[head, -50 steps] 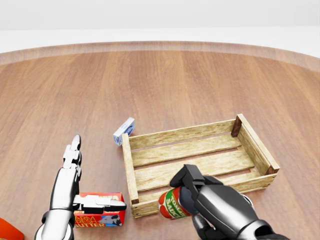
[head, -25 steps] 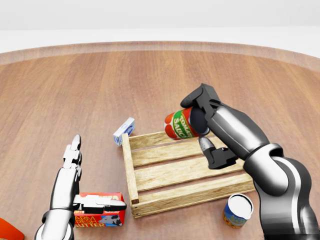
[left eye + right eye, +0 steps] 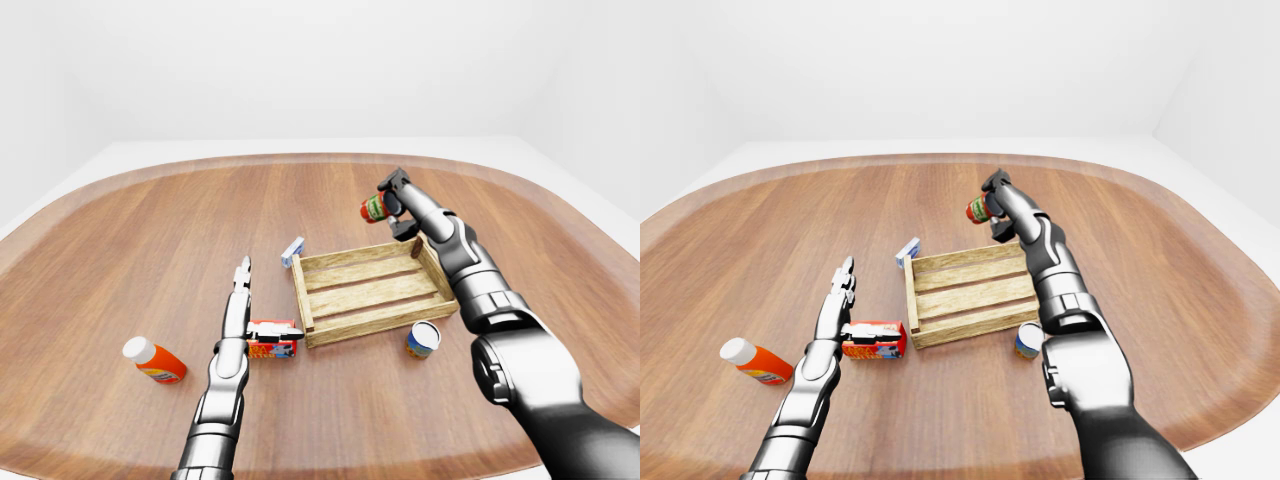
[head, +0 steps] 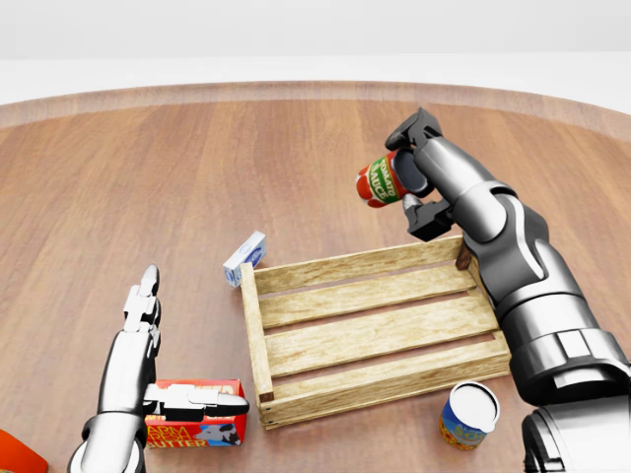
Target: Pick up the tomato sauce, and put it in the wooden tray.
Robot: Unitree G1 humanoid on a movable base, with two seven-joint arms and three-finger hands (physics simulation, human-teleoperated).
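- The right hand (image 4: 406, 192) is raised off the tabletop (image 4: 296, 158) with its fingers wrapped round the tomato sauce (image 4: 383, 181), a red can with a green label band.
- The can lies tilted on its side in the grip. Its lettered side faces the head view's left, and the dark fingers cover its right end.
- One finger arches over the top of the can; another sticks down below it, toward the tray's upper rail.
- In the head view the can sits above the upper right corner of the wooden tray (image 4: 367, 330) and clear of its slats, not inside it.
- The tray rests flat on the tabletop, and nothing shows between its slats.
- The left hand (image 4: 148, 325) is spread open and holds nothing. Its long fingers point toward the top of the head view, and one digit lies across the top of a red butter box (image 4: 197, 426).
- A small blue and white box (image 4: 245, 258) lies just beside the tray's upper left corner.
- A can with a white top and blue side (image 4: 467, 416) stands upright near the tray's lower right corner, apart from it.
- An orange bottle with a white cap (image 3: 154, 361) stands upright at the left of the left-eye view, well away from the tray.
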